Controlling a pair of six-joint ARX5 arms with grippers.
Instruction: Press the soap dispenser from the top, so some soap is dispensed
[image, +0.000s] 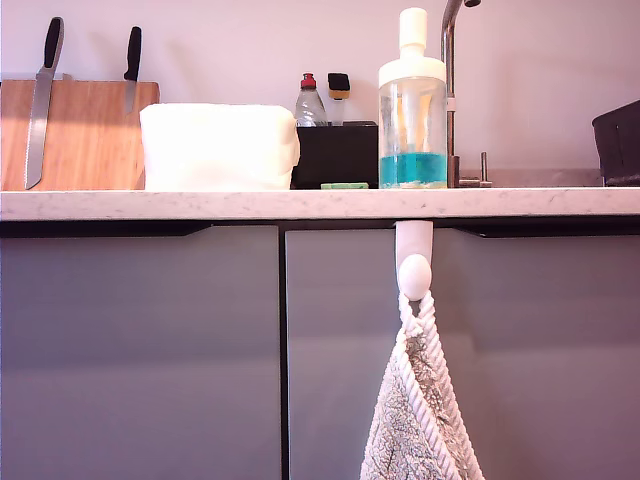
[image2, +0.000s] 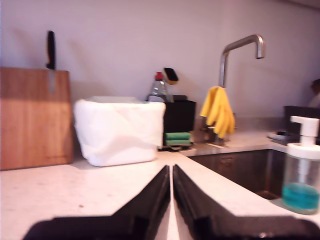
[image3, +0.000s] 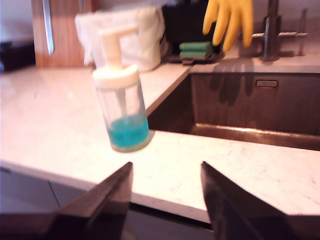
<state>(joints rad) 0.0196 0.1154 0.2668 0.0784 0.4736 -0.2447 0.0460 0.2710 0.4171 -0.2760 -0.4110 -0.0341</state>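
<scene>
The soap dispenser (image: 412, 110) stands on the counter's front edge, right of middle in the exterior view, a tall clear bottle with a white cap and push-top. Teal soap (image: 412, 168) fills its bottom part. No arm shows in the exterior view. My first gripper (image2: 171, 172) is shut with nothing between its black fingers and hovers low over the counter, with the dispenser (image2: 302, 170) some way off to one side. My second gripper (image3: 166, 170) is open, just off the counter's edge, and the dispenser (image3: 121, 105) stands a short way ahead of it, untouched, with its soap (image3: 129, 132) low in the bottle.
A sink (image3: 240, 107) lies beside the dispenser, with a tap (image2: 240, 47) and yellow gloves (image2: 217, 111) behind it. Further back are a white wrapped block (image: 218, 147), a black holder (image: 338, 152), a green sponge (image: 344, 185), a red-capped bottle (image: 308, 100) and knives on a wooden board (image: 80, 135). A towel (image: 418, 410) hangs below the counter.
</scene>
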